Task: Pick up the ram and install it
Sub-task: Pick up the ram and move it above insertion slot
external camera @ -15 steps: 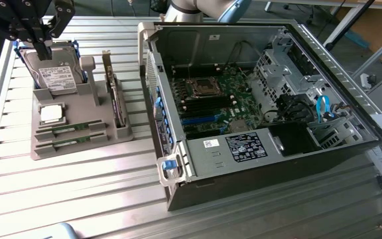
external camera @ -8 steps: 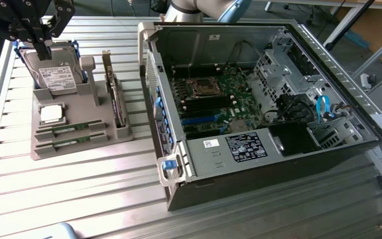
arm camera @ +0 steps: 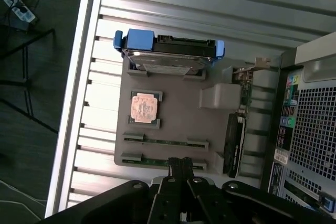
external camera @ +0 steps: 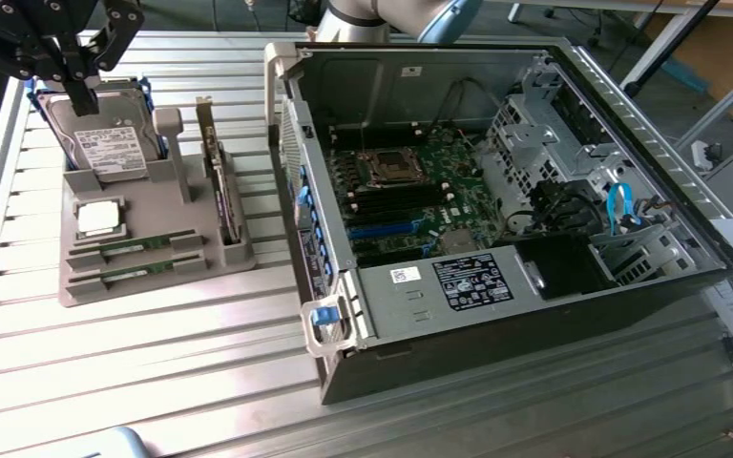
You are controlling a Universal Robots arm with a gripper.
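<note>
Closest is the black tool [arm camera: 181, 165], shut with nothing in it, above the grey holder [arm camera: 178, 119] on the desk [arm camera: 210, 3]. The ram [arm camera: 165, 141] sits on edge in a slot, at the exterior view's left of the computer case [external camera: 392, 91]. It looks thin, light, stiff and easy to break, so it is best held by its flat sides near the middle. Stickers on the hard drive [arm camera: 168, 62] and case are too small to read.
</note>
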